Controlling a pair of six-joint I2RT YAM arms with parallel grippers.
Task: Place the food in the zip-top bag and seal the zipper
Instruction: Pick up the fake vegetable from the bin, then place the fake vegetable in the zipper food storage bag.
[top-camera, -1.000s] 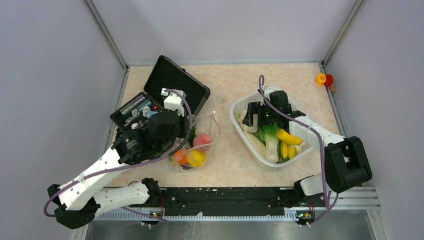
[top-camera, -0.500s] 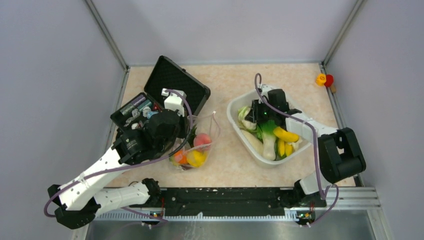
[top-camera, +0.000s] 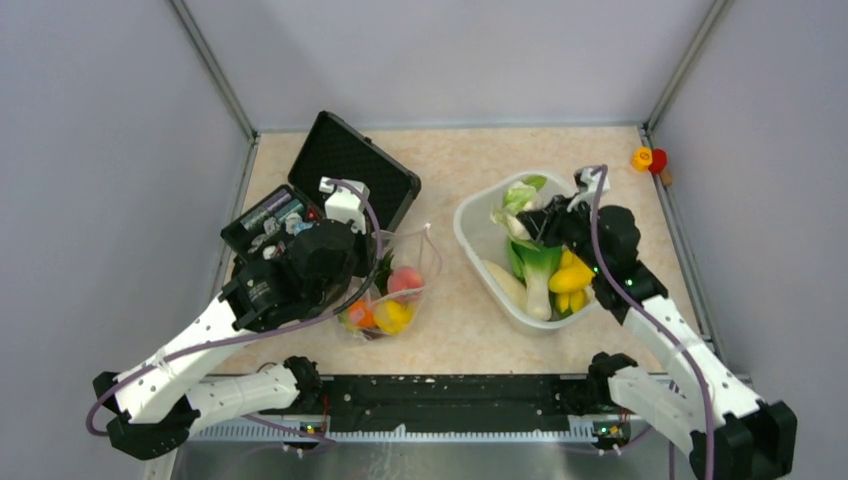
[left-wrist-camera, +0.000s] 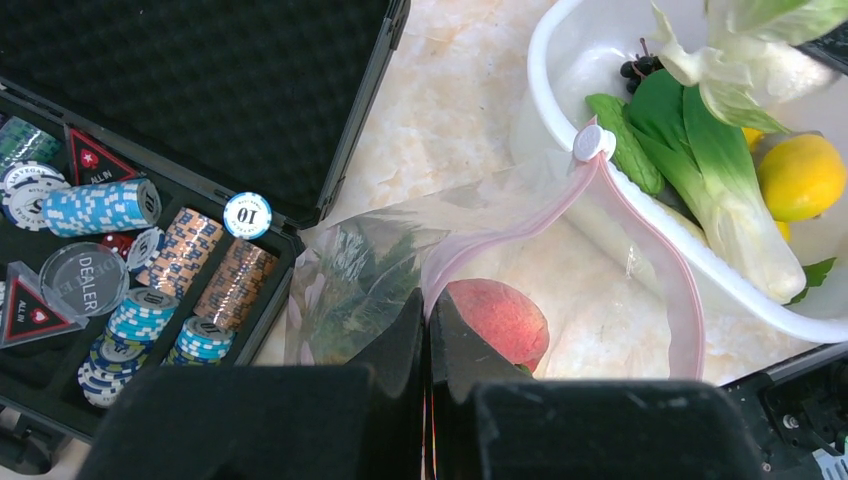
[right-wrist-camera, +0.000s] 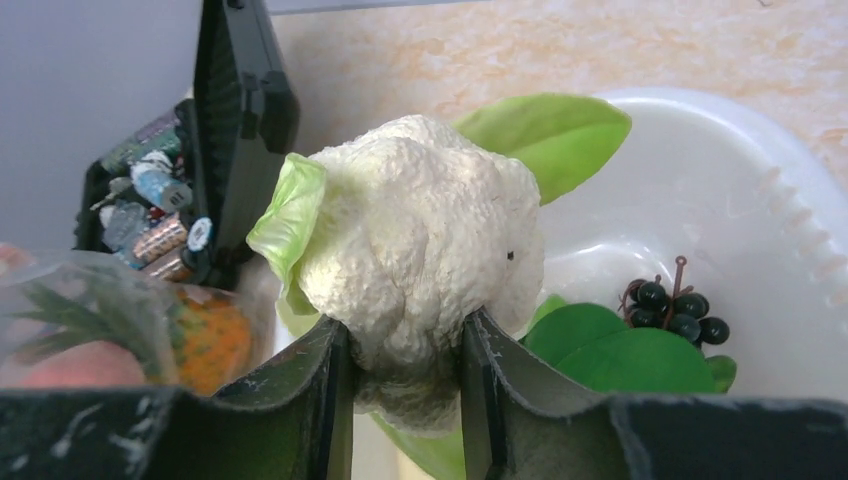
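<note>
Top view: the right claw (top-camera: 538, 222) holds a cream plastic toy cauliflower (top-camera: 517, 203) above the white oval tub (top-camera: 461, 230). Left wrist: the left claw (left-wrist-camera: 428, 322), pressed together, pinches the pink zipper strip (left-wrist-camera: 500, 235) of the crinkly clear bag (left-wrist-camera: 590, 310). Right wrist: cauliflower gripped at its base; probably light, stiff, bumpy.

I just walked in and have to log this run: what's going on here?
The left end effector is pinching the pink press-seal strip of the crinkly clear zip-top bag, holding its mouth open; a toy peach and other toy food already lie inside. The right end effector grips a white toy cauliflower with green leaves, held above the white oval plastic tub, where more toy vegetables wait. The bag is not sealed.
</note>
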